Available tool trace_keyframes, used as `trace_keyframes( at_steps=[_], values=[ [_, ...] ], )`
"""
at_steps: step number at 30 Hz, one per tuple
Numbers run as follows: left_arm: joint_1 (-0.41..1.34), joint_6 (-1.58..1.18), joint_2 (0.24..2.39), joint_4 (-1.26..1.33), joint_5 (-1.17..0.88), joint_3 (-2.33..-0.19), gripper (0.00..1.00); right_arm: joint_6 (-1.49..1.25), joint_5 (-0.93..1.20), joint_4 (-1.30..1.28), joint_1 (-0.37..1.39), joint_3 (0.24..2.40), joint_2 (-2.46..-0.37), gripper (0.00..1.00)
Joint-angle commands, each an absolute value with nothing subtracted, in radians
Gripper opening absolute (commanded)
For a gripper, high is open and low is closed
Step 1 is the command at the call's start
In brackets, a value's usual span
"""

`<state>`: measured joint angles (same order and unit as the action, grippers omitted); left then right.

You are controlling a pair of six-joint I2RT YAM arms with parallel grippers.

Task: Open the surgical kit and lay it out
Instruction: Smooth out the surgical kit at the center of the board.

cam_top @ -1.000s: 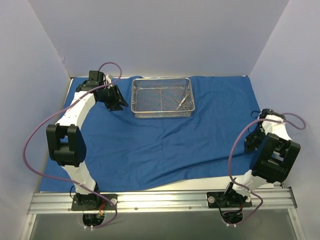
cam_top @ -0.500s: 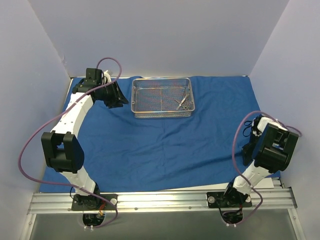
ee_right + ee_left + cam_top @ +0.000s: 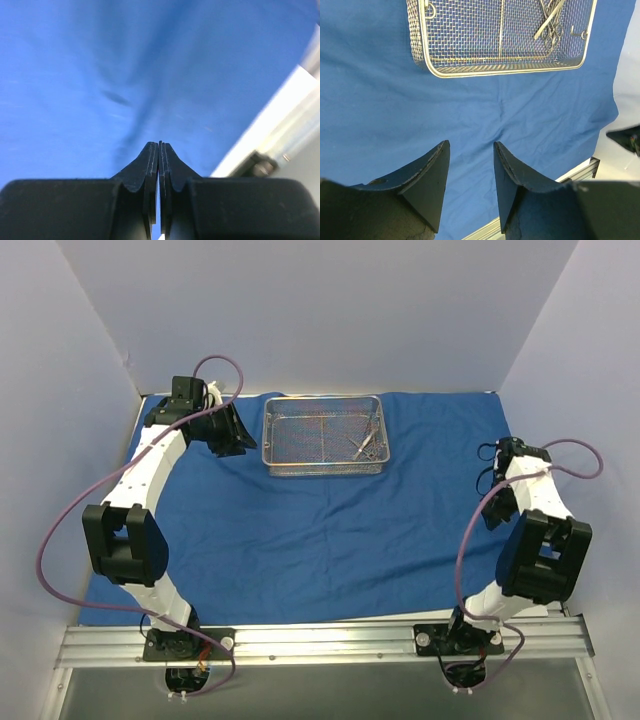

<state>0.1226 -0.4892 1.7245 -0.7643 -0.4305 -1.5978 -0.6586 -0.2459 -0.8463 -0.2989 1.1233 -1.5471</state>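
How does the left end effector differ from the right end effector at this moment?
The black two-finger left end effector has its fingers apart; the right end effector has them pressed together. The left one is beside the rectangular silver wire-mesh tray; the right one is near the right edge of the large blue cloth. Both are black and above the cloth.
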Motion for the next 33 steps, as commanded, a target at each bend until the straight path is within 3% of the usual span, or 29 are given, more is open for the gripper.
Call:
trace_keyframes(
  at_steps=[1, 11, 17, 25, 33],
  values=[
    [0.117, -0.474, 1.726, -0.778, -0.431, -1.654, 0.49, -0.581, -0.169, -0.756, -0.284, 1.144, -1.652, 0.00],
    [0.106, -0.459, 1.733, -0.816, -0.431, -1.661, 0.49, -0.656, -0.107, -0.541, -0.223, 0.933, -1.799, 0.00],
    [0.104, -0.463, 1.736, -0.821, -0.416, -1.683, 0.49, -0.727, -0.097, -0.638, -0.201, 0.841, -1.600, 0.00],
    [0.100, -0.439, 1.781, -0.870, -0.365, -1.730, 0.49, -0.522, -0.204, -0.681, -0.186, 1.271, -1.785, 0.00],
    [0.040, -0.448, 1.853, -0.873, -0.382, -1.740, 0.49, -0.474, -0.061, -0.540, -0.164, 1.456, -2.015, 0.00]
  ],
)
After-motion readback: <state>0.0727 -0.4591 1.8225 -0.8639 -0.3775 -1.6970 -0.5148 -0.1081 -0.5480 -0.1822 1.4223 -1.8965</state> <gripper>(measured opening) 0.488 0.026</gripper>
